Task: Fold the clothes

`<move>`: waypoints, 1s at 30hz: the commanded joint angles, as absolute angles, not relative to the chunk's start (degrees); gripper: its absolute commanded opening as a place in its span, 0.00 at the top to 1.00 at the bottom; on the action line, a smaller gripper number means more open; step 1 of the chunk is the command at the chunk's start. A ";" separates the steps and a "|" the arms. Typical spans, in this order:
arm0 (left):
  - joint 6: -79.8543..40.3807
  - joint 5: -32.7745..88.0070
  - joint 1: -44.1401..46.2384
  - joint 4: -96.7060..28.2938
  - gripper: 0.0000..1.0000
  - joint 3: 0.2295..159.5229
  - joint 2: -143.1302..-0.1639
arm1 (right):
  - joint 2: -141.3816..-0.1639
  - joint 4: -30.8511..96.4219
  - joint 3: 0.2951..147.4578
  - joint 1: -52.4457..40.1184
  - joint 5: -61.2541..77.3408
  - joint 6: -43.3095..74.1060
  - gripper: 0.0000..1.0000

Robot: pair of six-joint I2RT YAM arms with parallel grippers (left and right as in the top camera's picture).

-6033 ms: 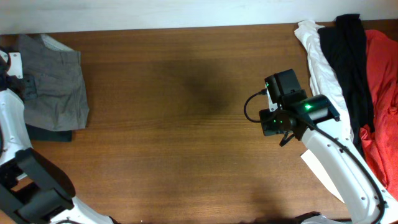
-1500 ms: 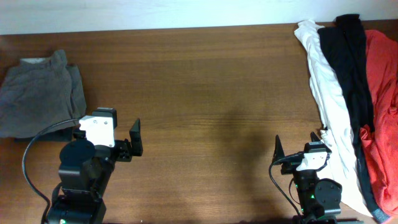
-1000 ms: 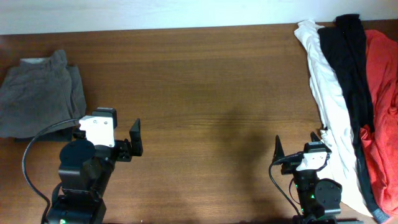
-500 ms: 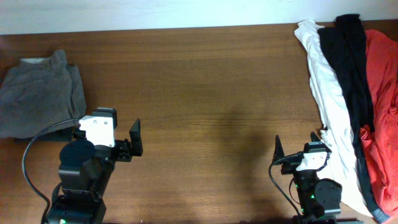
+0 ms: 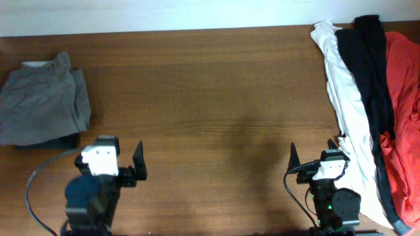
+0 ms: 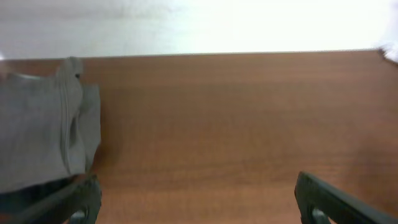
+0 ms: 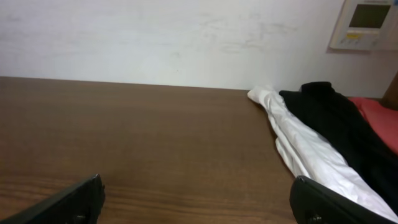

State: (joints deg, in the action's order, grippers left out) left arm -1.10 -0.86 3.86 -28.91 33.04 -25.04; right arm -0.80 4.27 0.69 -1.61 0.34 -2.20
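The clothes (image 5: 42, 98), a grey-khaki woven garment, lie folded in a flat bundle at the far left of the table; the left wrist view shows their seamed edge (image 6: 43, 134) on its left side. My left gripper (image 5: 102, 147) is near the front edge, to the right of and nearer than the bundle, open with bare wood between its fingers (image 6: 84, 200). At the front right, my right gripper (image 5: 317, 149) stands open over bare wood too, beside a white garment, and holds nothing (image 7: 199, 198).
A dark charcoal garment (image 5: 49, 140) peeks out under the grey bundle's near edge. White (image 5: 344, 98), black (image 5: 367, 65) and red (image 5: 403, 98) garments are heaped along the right edge. A white wall runs behind the table, with a control panel (image 7: 364, 23) on it.
My left arm has drawn back toward the front edge, away from the grey bundle. The right gripper has turned and opened wider, and the grey bundle has changed shape; the other garments have stayed still.
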 commanded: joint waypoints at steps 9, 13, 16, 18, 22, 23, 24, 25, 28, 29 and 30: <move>0.01 -0.93 0.93 3.92 0.01 0.91 -2.72 | -0.32 4.45 0.32 -1.10 0.86 -2.57 0.01; 0.01 -4.34 0.43 2.98 0.01 0.56 -0.25 | -0.32 4.45 0.32 -1.10 0.86 -2.57 0.01; 0.01 -4.34 0.43 -0.10 0.01 0.56 -0.25 | -0.32 4.45 0.32 -1.10 0.86 -2.57 0.01; 0.03 -4.29 0.43 -4.93 0.01 0.56 -0.25 | -0.32 4.45 0.32 -1.10 0.86 -2.57 0.01; 0.01 -4.12 0.43 -4.36 0.01 0.56 -0.27 | -0.32 4.45 0.32 -1.10 0.86 -2.57 0.01; 0.01 -4.12 0.43 -4.36 0.01 0.56 -0.27 | -0.32 4.45 0.32 -1.10 0.86 -2.57 0.01; 0.01 -4.12 0.43 -4.38 0.01 0.56 -0.27 | -0.32 4.45 0.32 -1.10 0.89 -2.57 0.01; 0.01 -4.14 0.40 -4.38 0.01 0.56 -0.27 | -0.32 4.45 0.32 -1.10 0.86 -2.57 0.01; 0.01 -4.12 0.43 -4.38 0.01 0.56 -0.30 | -0.32 4.45 0.32 -1.10 0.86 -2.57 0.01; 0.01 -4.14 0.43 -4.38 0.01 0.56 -0.30 | -0.32 4.45 0.32 -1.10 0.86 -2.59 0.01; 0.01 -4.12 0.43 -4.38 0.01 0.56 -0.30 | -0.32 4.45 0.32 -1.10 0.86 -2.57 0.01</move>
